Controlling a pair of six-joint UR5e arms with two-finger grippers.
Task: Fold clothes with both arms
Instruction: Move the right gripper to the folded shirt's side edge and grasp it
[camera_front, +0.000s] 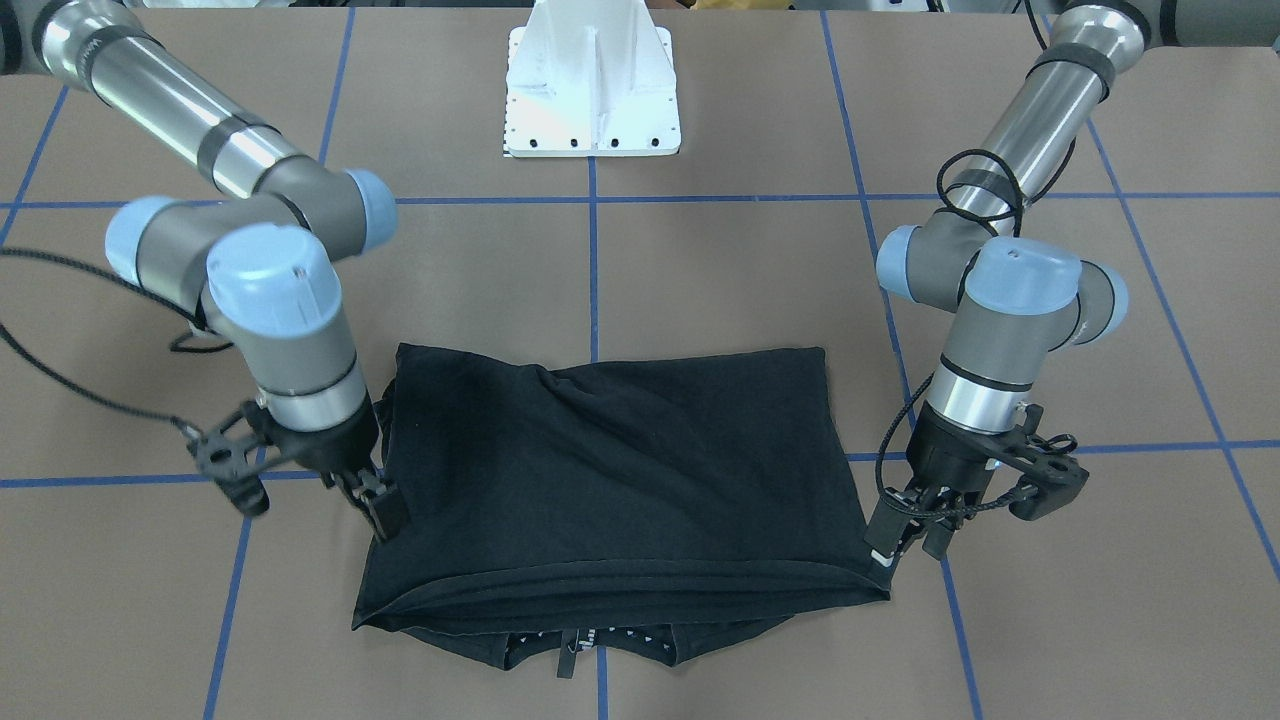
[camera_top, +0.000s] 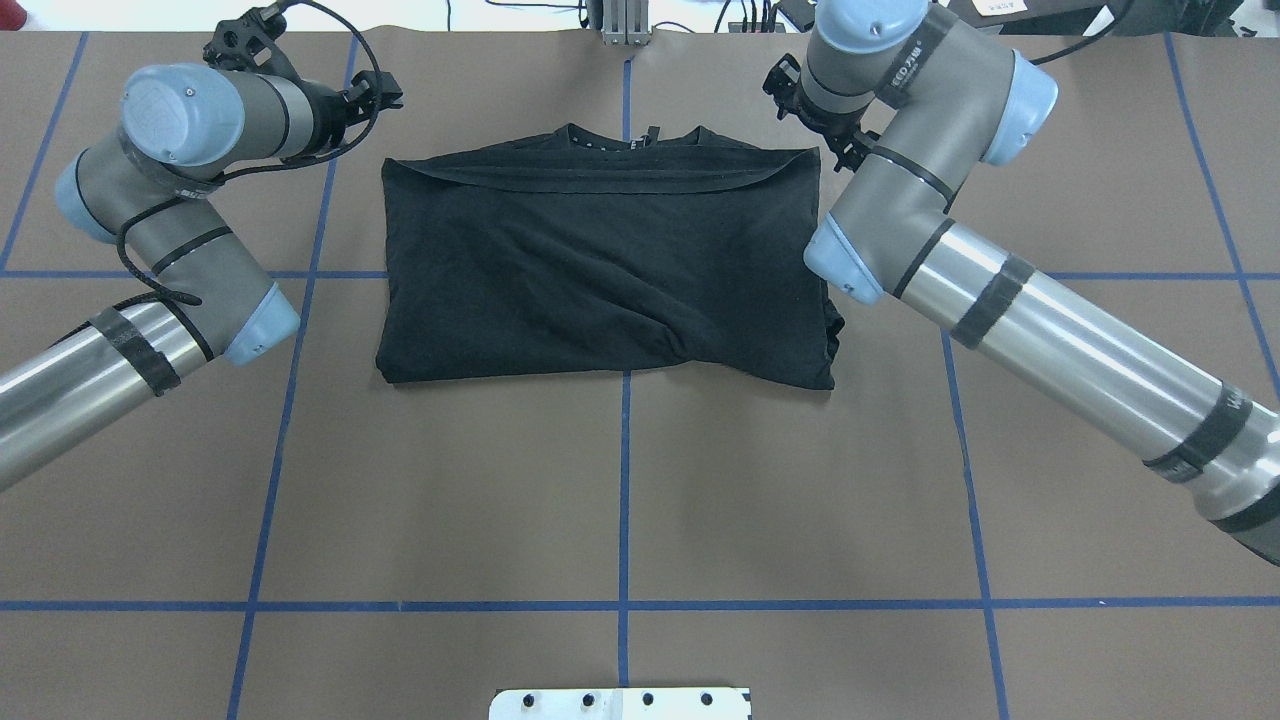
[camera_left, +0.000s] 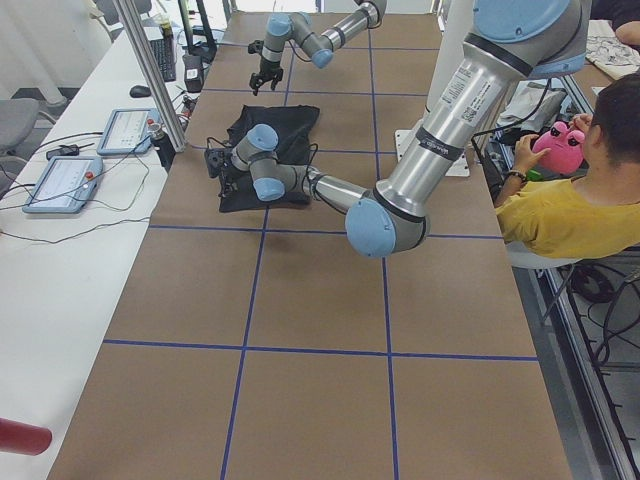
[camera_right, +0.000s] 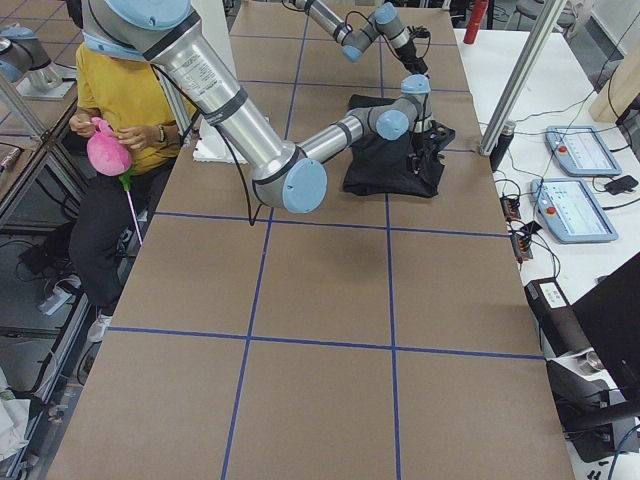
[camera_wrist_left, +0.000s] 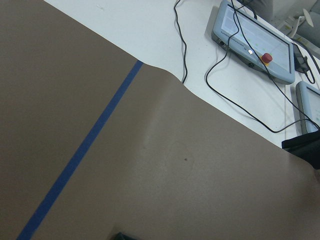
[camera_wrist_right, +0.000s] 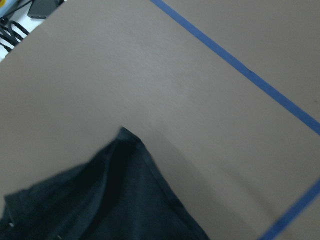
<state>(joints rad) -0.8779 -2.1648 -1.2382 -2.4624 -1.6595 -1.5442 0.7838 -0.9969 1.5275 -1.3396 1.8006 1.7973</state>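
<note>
The black T-shirt (camera_front: 620, 480) (camera_top: 600, 270) lies flat on the brown table, folded in half. Its hem edge lies over the collar (camera_front: 590, 640) on the side far from the robot. My left gripper (camera_front: 905, 550) hangs just off the fold's corner at the right of the front-facing view. Its fingers are apart and hold nothing. My right gripper (camera_front: 375, 510) stands at the opposite side edge of the shirt, low over the table and apparently open. The right wrist view shows a shirt corner (camera_wrist_right: 115, 200) lying free on the table. The left wrist view shows mostly bare table and only a sliver of shirt (camera_wrist_left: 305, 150).
The white pedestal base (camera_front: 592, 90) stands behind the shirt on the robot's side. Blue tape lines (camera_top: 625, 480) grid the table. Control pendants (camera_wrist_left: 252, 42) and cables lie on a white bench past the table's edge. A person in yellow (camera_left: 570, 210) sits beside the robot.
</note>
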